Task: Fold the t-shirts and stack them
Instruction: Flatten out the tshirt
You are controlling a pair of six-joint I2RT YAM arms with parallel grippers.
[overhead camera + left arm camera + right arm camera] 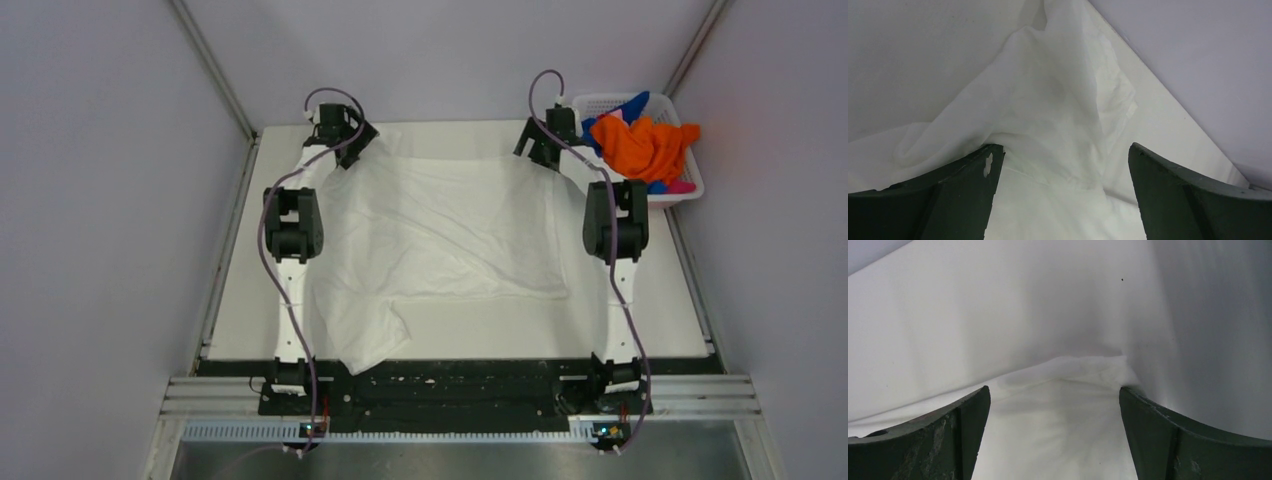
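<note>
Step in hand: laying out the white t-shirt [450, 230] flat, judging by both arms reaching to its far corners; no fold is made yet, so the task is at its start.
Next move: likely to leave the two far corners and draw back over the shirt with jaws open. The thin cloth calls for a grip on the hem itself and an even pull from both sides, or it will bunch.
White t-shirt: fills the centre of the top view, spread across the table [660, 300], creased, with one flap trailing at lower left near the arm bases. No print shows on the upper side.
Basket [612, 98]: white lattice, upper right of the top view, off the table's far right corner and just beside the right arm.
Orange t-shirt [645, 145]: heaped on top in the basket, spilling over its rim.
Blue t-shirt [633, 103]: under the orange one, a point sticking up at the back.
Pink t-shirt [682, 186]: a small bit showing at the basket's lower right.
Left gripper [350, 135] [1063, 155]: upper left corner of the shirt, jaws spread wide, bunched cloth between them but nothing clamped.
Right gripper [540, 140] [1055, 395]: upper right corner, jaws equally wide, a cloth edge lying between, not gripped.
</note>
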